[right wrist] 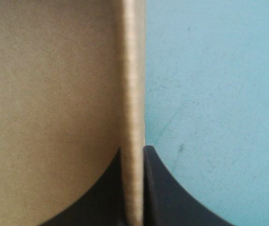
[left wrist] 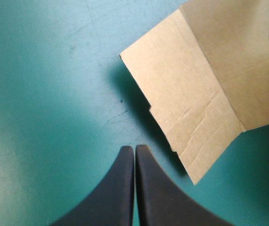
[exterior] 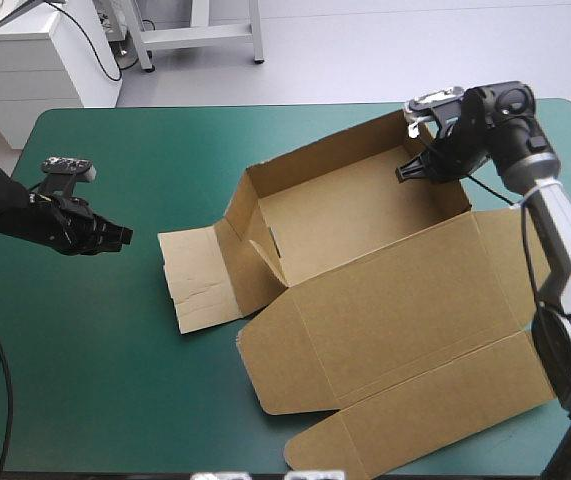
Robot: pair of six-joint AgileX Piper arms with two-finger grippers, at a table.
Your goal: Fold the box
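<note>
From above, the brown box (exterior: 365, 290) sits on the teal-green cover (exterior: 115, 380), right of the table's middle. It is an open tray with its walls raised. Its lid (exterior: 405, 320) lies flat, spreading toward the near right corner. One side flap (exterior: 200, 280) sticks out above the cover to the tray's left. The left gripper (exterior: 125, 237) hangs over bare cover on the left side of the table, pointing toward that flap but clear of it. The right gripper (exterior: 402, 173) is at the tray's far right wall, its black fingers closed over the wall's top edge.

In the left wrist view, the left gripper (left wrist: 134, 149) has its fingers pressed together in one pointed arch, with nothing between them. The flap (left wrist: 186, 103) lies ahead and a little to one side (a few creases run across the board), and its nearest corner is just short of the fingertips.

In the right wrist view, the right gripper (right wrist: 134, 150) pinches the wall's edge (right wrist: 133, 94), one finger on each face. The box's inner face (right wrist: 49, 94) lies on one side of the wall, and bare teal-green cover (right wrist: 209, 70) on the other.
</note>
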